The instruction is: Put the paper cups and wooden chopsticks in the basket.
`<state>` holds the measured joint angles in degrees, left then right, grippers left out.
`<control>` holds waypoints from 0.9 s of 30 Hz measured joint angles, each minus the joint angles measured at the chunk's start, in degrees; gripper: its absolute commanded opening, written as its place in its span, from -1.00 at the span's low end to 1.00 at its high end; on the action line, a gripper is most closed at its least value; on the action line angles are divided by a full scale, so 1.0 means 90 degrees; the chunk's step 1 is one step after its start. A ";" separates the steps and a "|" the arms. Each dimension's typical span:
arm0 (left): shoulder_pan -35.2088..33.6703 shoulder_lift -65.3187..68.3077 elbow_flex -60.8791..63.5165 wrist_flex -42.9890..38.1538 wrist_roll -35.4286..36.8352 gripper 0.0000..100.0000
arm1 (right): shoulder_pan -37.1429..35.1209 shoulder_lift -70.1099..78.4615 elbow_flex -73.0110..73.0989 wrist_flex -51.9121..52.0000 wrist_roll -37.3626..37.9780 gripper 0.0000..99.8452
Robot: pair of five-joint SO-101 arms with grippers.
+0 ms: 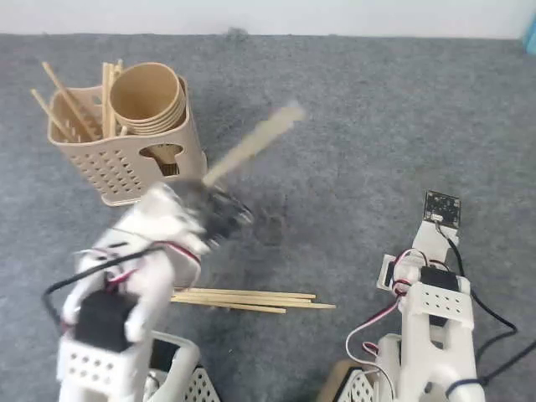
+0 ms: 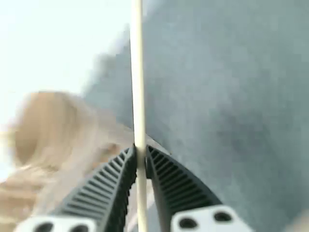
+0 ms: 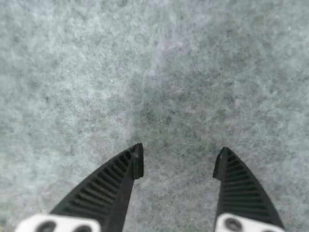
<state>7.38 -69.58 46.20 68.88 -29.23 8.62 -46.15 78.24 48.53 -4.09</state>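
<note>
Chopstick is being pinched by left gripper, basket holding cups sitting just beside it; right gripper is resting part open on grey carpet.

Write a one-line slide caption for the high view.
Left gripper holds a wooden chopstick near the basket of paper cups, with more chopsticks lying on the grey mat.

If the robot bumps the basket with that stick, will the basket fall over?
It could wobble: the basket is tall, with cups and chopsticks standing high in it. It looks like thin plastic with holes, so it is probably light. The stick in the left gripper is thin, so a bump would likely be gentle.
</note>
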 measured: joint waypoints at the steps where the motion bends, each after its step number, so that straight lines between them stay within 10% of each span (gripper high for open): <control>1: -0.0186 -0.0010 -0.0098 -0.0332 0.0430 -0.97 | 0.0000 0.0000 0.0000 0.0000 0.0000 -0.50; 10: -0.2667 -0.0039 -0.0215 -0.3546 0.4142 -0.97 | 0.0000 0.0000 0.0000 0.0000 0.0000 -0.50; 18: -0.2999 0.1465 -0.0488 -0.5685 0.4425 -0.97 | 0.0000 0.0000 0.0000 0.0000 0.0000 -0.50; 27: -0.3643 0.4063 -0.1573 -0.5978 0.4425 -0.97 | 0.0000 0.0000 0.0000 0.0000 0.0000 -0.50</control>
<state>-25.41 -33.01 32.04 15.08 10.59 8.62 -46.15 78.24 48.53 -4.09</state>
